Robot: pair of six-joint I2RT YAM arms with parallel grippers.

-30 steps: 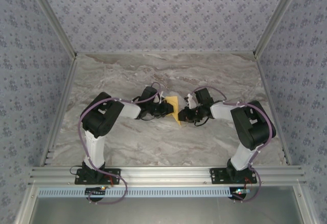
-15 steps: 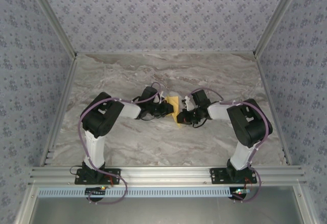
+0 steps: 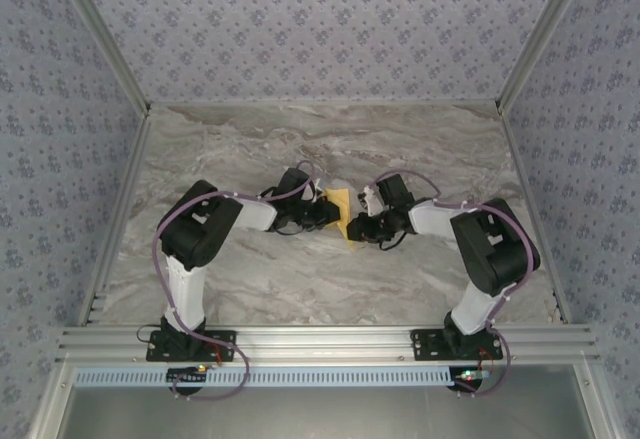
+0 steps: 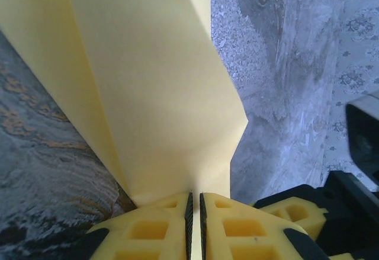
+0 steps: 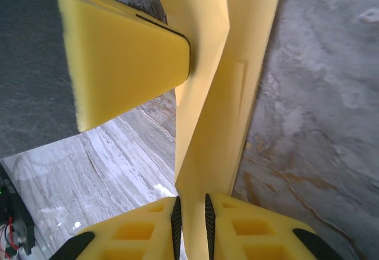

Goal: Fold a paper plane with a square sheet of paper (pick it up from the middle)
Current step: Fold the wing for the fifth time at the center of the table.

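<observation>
Right elbow sits slightly farther toward right tabletop (image 3: pixel 300 279) edge than half second ago; folded paper (image 3: pixel 343 213) unmoved. Top view: paper near tabletop centre, between left fingers (image 3: pixel 324 215) and right fingers (image 3: pixel 362 227), both touching it. Left wrist: left fingers (image 4: pixel 157 230) pressed together, pinching paper (image 4: pixel 160 94) at creased end; tabletop beneath. Right wrist: right fingers (image 5: pixel 243 227) slightly apart around paper (image 5: pixel 204 124) at narrow folded edge; left finger pad (image 5: pixel 124 64) against sheet, upper left.

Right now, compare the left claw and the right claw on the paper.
The left claw reaches the folded yellow paper from the left; the right claw from the right, lower in the top view. The left claw's fingers stand almost together, the right claw's a little wider. Only the left is shut on the paper.
</observation>
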